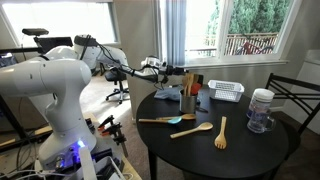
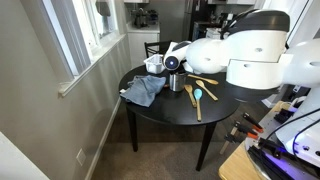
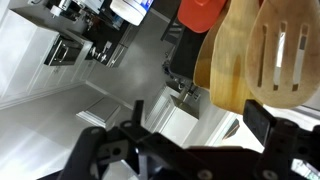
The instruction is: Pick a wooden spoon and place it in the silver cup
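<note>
A slim wooden spoon [image 1: 192,130] lies flat on the round black table [image 1: 250,160], between a teal-headed utensil [image 1: 168,119] and another wooden one [image 1: 221,132]. The silver cup [image 1: 187,96] [image 2: 176,81] stands near the table's far edge with wooden and red-headed utensils sticking up out of it. My gripper [image 1: 157,68] [image 2: 168,63] hangs in the air beside the cup and above its rim, well away from the spoon. In the wrist view the gripper [image 3: 198,117] is open with nothing between its black fingers [image 3: 262,118]. Broad wooden utensil heads [image 3: 228,55] loom just beyond them.
A blue-grey cloth [image 1: 168,95] [image 2: 143,90] lies bunched next to the cup. A white mesh basket [image 1: 226,91] and a clear jar with a white lid [image 1: 261,110] stand further along the table. A red utensil head [image 3: 200,12] shows in the wrist view. A chair [image 1: 295,95] stands beside the table.
</note>
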Controlling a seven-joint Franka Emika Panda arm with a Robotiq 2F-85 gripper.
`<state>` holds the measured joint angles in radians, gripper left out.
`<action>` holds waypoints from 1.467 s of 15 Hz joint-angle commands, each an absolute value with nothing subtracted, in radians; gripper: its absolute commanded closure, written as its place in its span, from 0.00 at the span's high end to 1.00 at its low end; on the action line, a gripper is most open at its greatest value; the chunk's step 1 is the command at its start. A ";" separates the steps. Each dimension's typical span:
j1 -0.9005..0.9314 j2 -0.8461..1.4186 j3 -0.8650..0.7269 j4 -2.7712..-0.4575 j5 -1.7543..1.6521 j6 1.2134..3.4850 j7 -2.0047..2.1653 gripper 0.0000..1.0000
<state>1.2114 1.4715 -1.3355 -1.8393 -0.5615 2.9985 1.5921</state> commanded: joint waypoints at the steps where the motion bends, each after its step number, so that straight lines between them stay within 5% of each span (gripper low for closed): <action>1: 1.309 1.453 -1.341 -1.951 -0.432 2.981 1.440 1.00; 22: 1.514 1.458 -1.339 -2.035 -0.229 2.711 1.176 1.00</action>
<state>1.4745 1.4712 -1.3338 -1.9893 -0.2532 2.7284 1.2300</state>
